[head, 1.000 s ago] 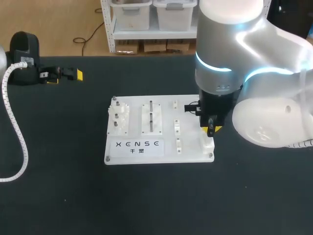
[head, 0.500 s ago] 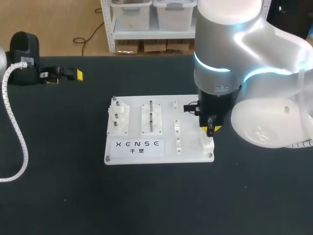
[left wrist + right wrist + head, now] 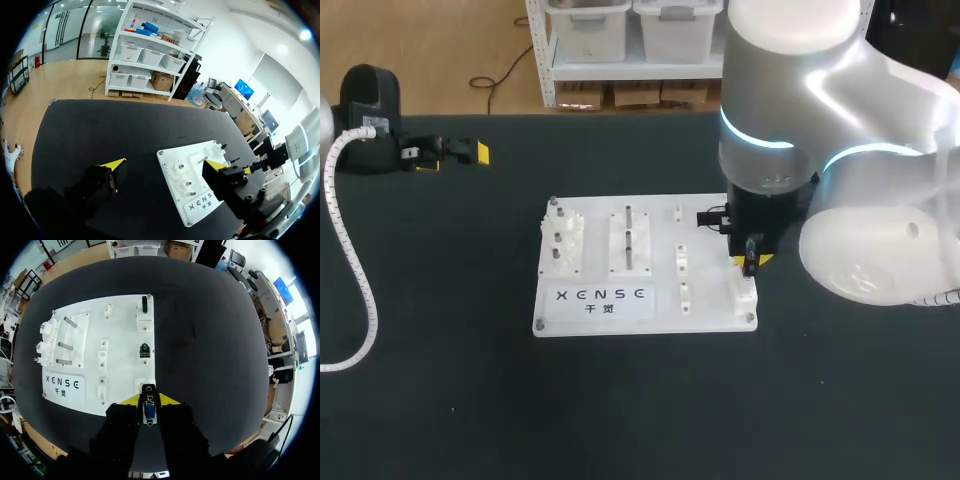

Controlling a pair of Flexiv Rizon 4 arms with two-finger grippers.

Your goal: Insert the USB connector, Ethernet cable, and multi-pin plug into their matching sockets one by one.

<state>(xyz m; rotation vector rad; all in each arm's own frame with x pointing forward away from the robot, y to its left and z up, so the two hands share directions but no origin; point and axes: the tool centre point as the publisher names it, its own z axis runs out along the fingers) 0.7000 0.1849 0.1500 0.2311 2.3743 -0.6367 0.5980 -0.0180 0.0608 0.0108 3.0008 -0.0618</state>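
Observation:
The white socket board (image 3: 710, 250) lies mid-table. My right gripper (image 3: 752, 262) hangs over its near right corner, shut on the multi-pin plug (image 3: 149, 412), whose blue pin face shows between the yellow tips. In the right wrist view the gripper (image 3: 150, 401) holds the plug just above a white socket block (image 3: 147, 387) at the board's (image 3: 120, 330) edge. Ahead of it are a black connector (image 3: 144, 350) seated in the board and an upright black plug (image 3: 144, 305) in a white block. My left gripper (image 3: 455, 158) rests open at the far left, with nothing between its fingers (image 3: 112, 164).
Posts and gear-like fixtures (image 3: 562, 240) stand on the board's left half, and a printed label (image 3: 603, 297) lies along its front. A white corrugated hose (image 3: 350, 270) curves down the table's left edge. Bare black tabletop surrounds the board.
The right arm's body has shifted very slightly. Its gripper stays over the board's near right corner with the plug in it. The left arm has not moved.

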